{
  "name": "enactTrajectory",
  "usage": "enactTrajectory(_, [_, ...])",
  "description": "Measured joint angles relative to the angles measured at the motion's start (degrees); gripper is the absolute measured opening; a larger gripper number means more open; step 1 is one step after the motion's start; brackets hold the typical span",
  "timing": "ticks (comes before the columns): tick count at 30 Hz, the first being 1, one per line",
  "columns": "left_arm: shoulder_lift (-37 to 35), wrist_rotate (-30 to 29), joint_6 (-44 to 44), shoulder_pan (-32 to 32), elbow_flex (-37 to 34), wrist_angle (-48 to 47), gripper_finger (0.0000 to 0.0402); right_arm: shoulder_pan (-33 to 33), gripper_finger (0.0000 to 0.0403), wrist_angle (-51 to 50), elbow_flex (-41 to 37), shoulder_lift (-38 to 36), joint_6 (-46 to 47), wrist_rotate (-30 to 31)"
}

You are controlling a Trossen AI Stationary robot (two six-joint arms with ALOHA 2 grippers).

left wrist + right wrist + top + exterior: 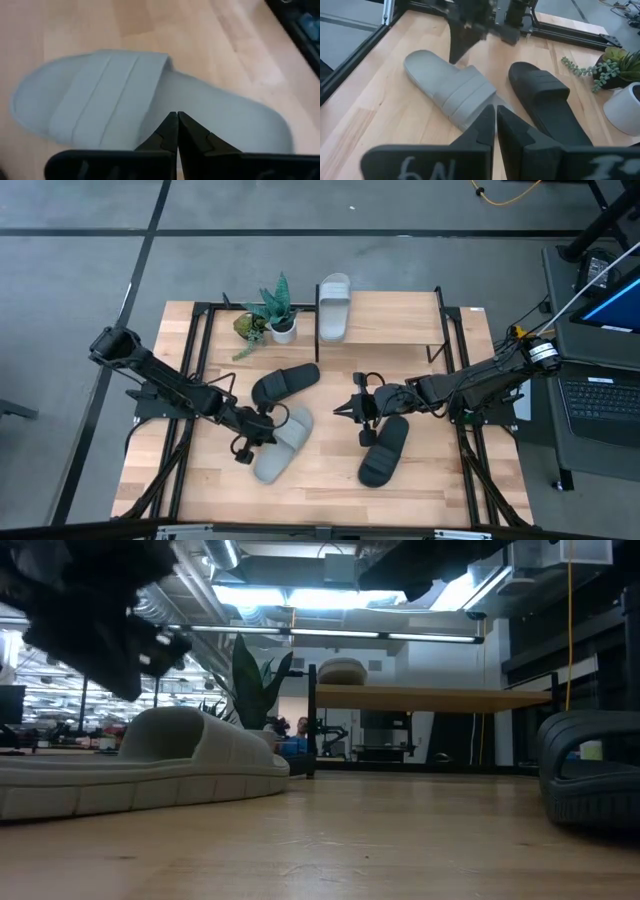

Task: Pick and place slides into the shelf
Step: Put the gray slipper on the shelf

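Observation:
One pale grey slide [283, 445] lies sole-down on the table, and also shows in the left wrist view [110, 100] and the low view [150, 760]. My left gripper [266, 423] is shut and hovers just above its footbed, behind the strap [177, 120]. My right gripper [342, 410] is shut and empty [495, 115], near the table's middle, between two black slides [285, 383] [385, 450]. A second pale slide [333, 305] lies on the shelf's top board [395, 320].
A potted plant [275, 315] in a white pot stands left of the shelf, close behind the farther black slide. Black frame rails run along both table sides. A laptop [600, 395] sits beyond the right edge. Bare wood lies toward the near edge.

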Motion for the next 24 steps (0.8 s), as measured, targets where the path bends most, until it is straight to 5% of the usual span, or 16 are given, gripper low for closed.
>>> enactTrajectory(7, [-0.3, -10.3, 0.2, -2.3, 9.0, -20.2, 0.0000, 0.0, 0.0021, -0.4, 0.0, 0.0, 0.1, 0.0])
enactTrajectory(19, [0.2, -12.5, 2.6, -2.1, 9.0, -17.8, 0.0002, 0.0, 0.0021, -1.4, 0.0, 0.0, 0.0, 0.0])
enactTrajectory(24, [0.2, -12.5, 1.1, -2.1, 9.0, -17.6, 0.0035, 0.0, 0.0021, -1.3, 0.0, 0.0, -0.1, 0.0])
